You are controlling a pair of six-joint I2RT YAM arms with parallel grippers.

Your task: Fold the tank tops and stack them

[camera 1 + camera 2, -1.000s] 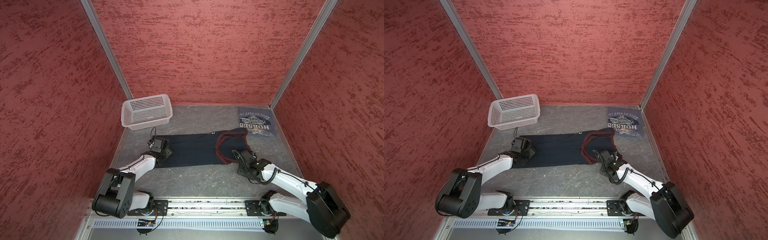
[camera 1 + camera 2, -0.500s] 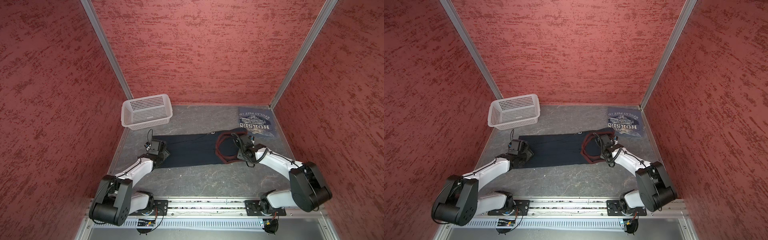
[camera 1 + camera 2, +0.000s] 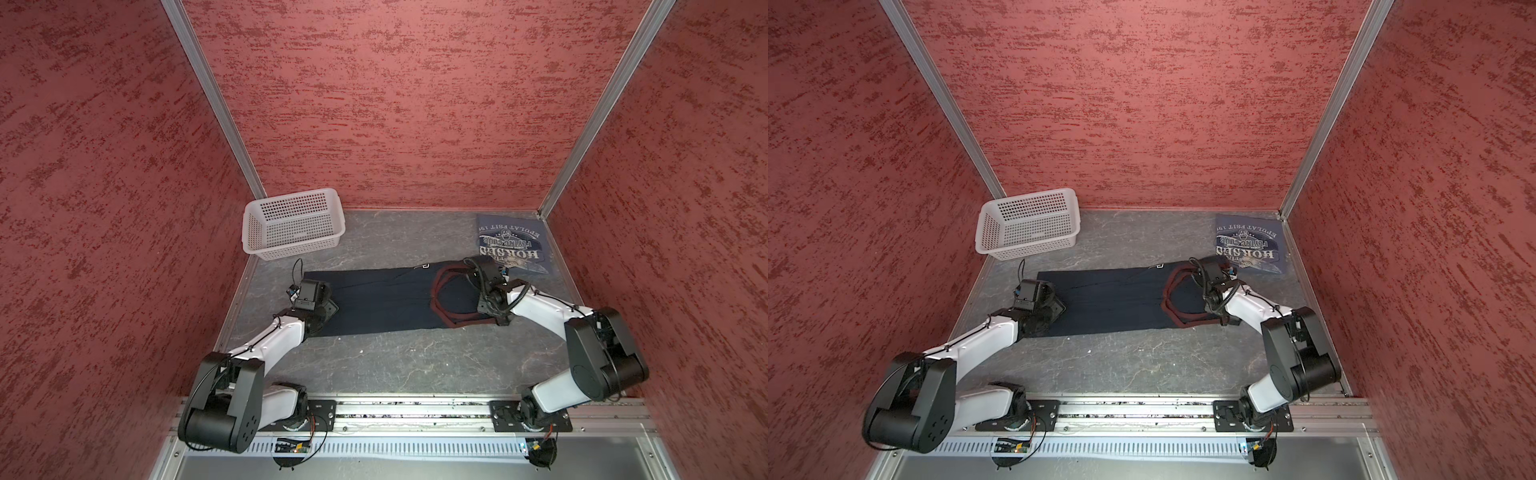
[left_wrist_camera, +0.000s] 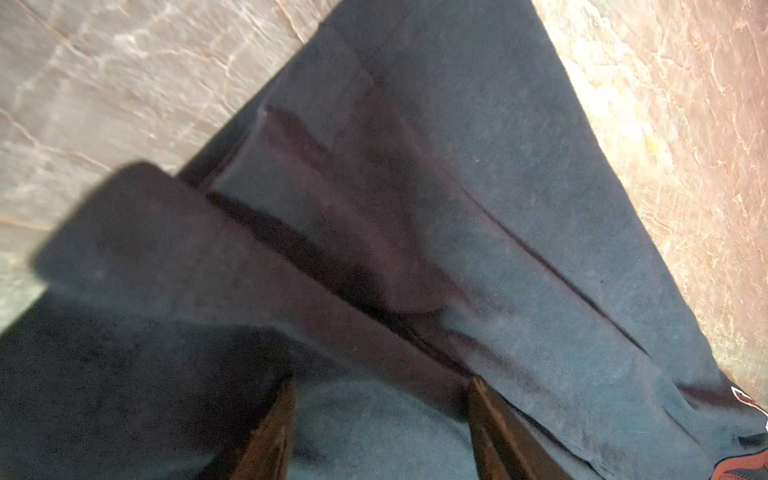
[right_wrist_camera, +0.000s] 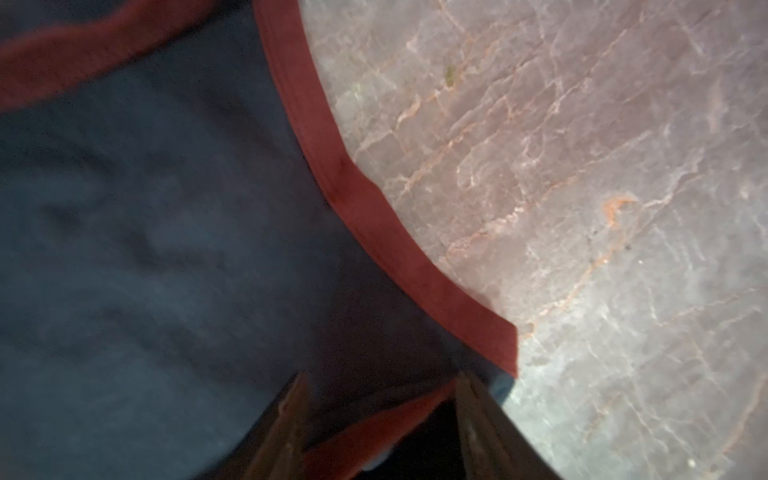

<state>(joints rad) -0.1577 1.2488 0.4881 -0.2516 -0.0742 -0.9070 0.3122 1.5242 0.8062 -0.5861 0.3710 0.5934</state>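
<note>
The dark navy tank top (image 3: 382,299) (image 3: 1113,299) with maroon trim lies flat as a long band across the table in both top views. The slate grey-blue tank top (image 3: 513,245) (image 3: 1250,245) lies folded at the back right, its white print facing up. My left gripper (image 3: 328,307) (image 4: 380,382) rests low on the navy top's left end, jaws apart over the cloth. At the strap end, my right gripper (image 3: 478,274) (image 5: 380,378) has its jaws apart with maroon trim (image 5: 374,216) lying between them. In the top views the wrist bodies hide the fingertips.
A white perforated basket (image 3: 299,249) (image 3: 1025,245) stands at the back left corner. Red walls close in the grey stone-look table (image 3: 415,361) on three sides. A metal rail (image 3: 415,409) carrying both arm bases runs along the front edge.
My right gripper has swung from the front of the strap end toward the back strap, and its elbow has moved inward and toward the back. The left gripper has barely moved.
</note>
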